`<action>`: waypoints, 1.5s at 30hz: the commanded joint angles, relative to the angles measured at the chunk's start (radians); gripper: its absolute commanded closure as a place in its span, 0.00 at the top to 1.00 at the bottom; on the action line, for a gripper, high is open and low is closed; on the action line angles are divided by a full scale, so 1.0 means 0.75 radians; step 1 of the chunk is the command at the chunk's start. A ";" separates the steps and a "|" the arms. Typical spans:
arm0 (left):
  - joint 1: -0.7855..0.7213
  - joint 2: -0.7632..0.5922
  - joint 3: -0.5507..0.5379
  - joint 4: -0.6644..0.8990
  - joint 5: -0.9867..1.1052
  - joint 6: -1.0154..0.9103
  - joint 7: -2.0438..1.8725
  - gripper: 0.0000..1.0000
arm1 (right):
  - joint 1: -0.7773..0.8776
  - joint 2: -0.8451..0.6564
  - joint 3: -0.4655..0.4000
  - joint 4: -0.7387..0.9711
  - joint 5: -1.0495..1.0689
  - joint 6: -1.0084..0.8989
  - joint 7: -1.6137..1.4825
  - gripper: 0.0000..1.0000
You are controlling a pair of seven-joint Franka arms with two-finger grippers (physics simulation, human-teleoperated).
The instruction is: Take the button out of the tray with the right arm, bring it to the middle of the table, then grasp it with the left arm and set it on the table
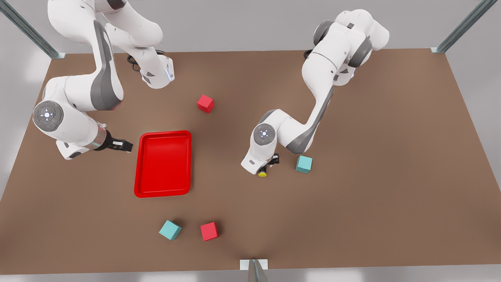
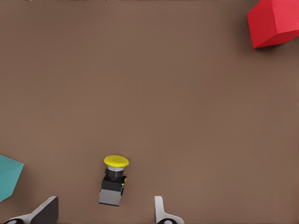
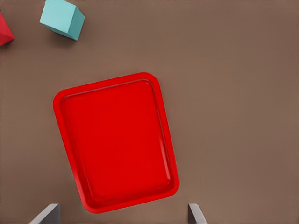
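The button, with its yellow cap, black neck and grey body, lies on the brown table near the middle. It shows as a yellow spot in the front view. My left gripper hovers over it, open, with a finger on each side and neither touching it. The same gripper sits low by the button in the front view. The red tray is empty. My right gripper waits open beside the tray's left rim, and from its wrist it looks down on the tray.
A teal cube stands close to the left gripper's own left, the same cube by the fingers. A red cube lies behind the tray. A teal cube and a red cube sit in front of the tray.
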 commanded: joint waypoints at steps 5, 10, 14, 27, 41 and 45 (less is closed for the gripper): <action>0.005 -0.009 0.000 -0.071 0.048 0.112 -0.121 1.00 | 0.124 0.011 0.022 0.161 -0.116 -0.104 -0.154 1.00; -0.017 -0.066 0.000 -0.200 0.081 0.114 -0.125 1.00 | 0.104 0.003 0.020 0.157 -0.102 -0.063 -0.152 1.00; -0.034 -0.097 -0.006 -0.255 0.081 0.110 -0.138 1.00 | 0.102 0.007 0.020 0.153 -0.099 -0.063 -0.152 1.00; -0.034 -0.013 -0.006 -0.306 0.108 0.206 -0.136 1.00 | 0.102 0.005 0.020 0.139 -0.095 -0.055 -0.140 1.00; -0.044 0.075 -0.006 -0.325 0.118 0.323 -0.138 1.00 | 0.100 0.011 0.016 0.145 -0.083 -0.055 -0.140 1.00; -0.044 0.089 -0.006 -0.325 0.120 0.341 -0.138 1.00 | 0.102 0.009 0.016 0.145 -0.077 -0.055 -0.140 1.00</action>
